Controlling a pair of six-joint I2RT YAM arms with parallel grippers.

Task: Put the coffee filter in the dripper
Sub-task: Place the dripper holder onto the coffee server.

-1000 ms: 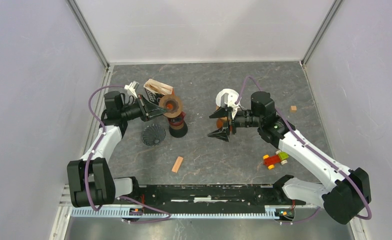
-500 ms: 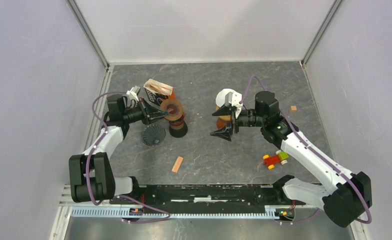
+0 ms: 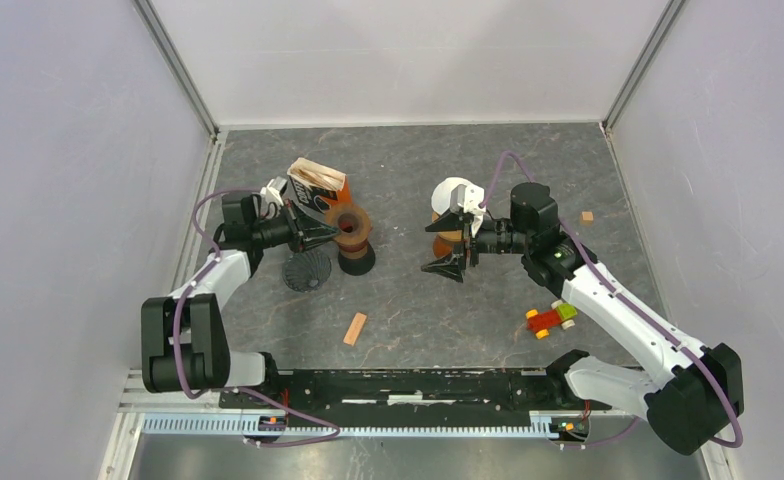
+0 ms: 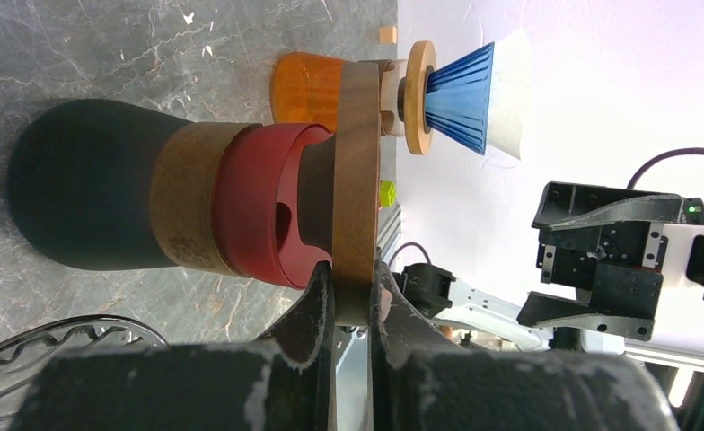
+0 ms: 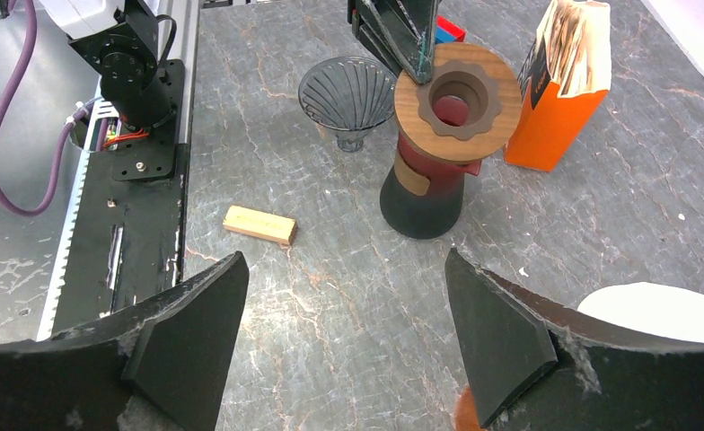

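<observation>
Well, my left fingers (image 4: 299, 328) are clenched on the rim of the wooden collar (image 4: 356, 162) atop the red-and-black server (image 3: 356, 258). Just beside it the dark ribbed dripper (image 3: 306, 269) stands on the desk (image 3: 408, 300), empty, the orange filter box (image 3: 318, 182) behind. Over right, my right fingers (image 5: 187, 341) hang released, grasping nothing, close to a white filter (image 4: 506, 94) already seated in a blue dripper (image 4: 461, 99); I judge the ribbed one the job left undone

Open table (image 3: 408, 290) centre, dripper (image 3: 306, 269), wooden block (image 3: 355, 328) alongside
</observation>
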